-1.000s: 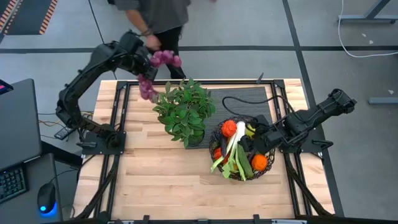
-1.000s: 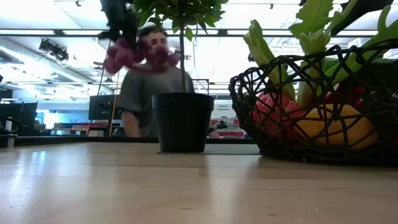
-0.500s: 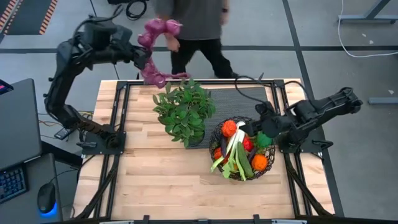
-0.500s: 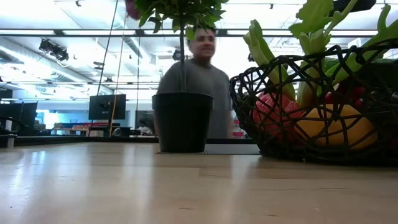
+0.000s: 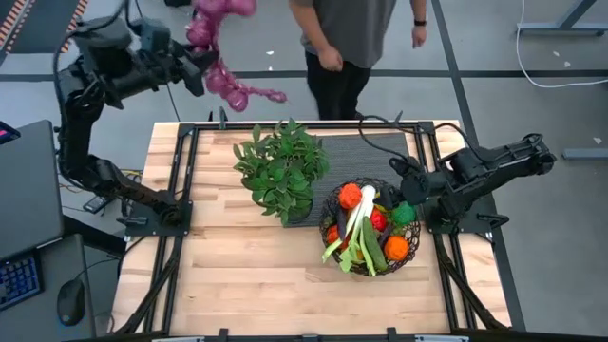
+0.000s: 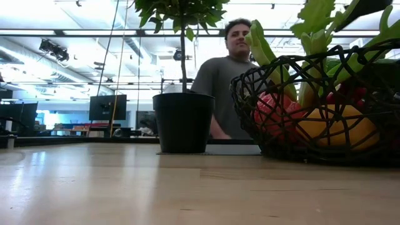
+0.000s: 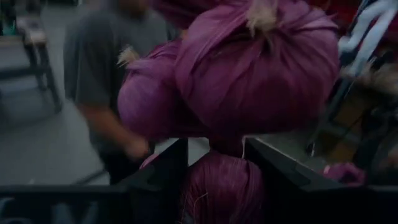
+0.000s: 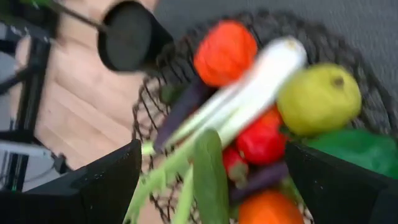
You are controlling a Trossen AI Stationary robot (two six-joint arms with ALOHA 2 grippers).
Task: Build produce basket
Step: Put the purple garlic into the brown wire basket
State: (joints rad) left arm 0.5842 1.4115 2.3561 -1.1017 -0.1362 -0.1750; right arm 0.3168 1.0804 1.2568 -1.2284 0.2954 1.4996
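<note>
The left gripper (image 5: pixel 201 68) is raised high beyond the far left corner of the tabletop (image 5: pixel 247 275), its fingers (image 7: pixel 163 180) clamped on a string of red onions (image 5: pixel 223 57) that dangles in the air. The right gripper (image 5: pixel 407 195) hovers at the right rim of the basket (image 5: pixel 334 249), fingers (image 8: pixel 106 180) spread wide and holding nothing. The basket sits right of the potted plant (image 5: pixel 282 169), holding orange tomatoes (image 5: pixel 350 196), a leek (image 5: pixel 357 220) and a lime (image 8: pixel 318 99). A person (image 5: pixel 347 38) stands behind the tabletop.
</note>
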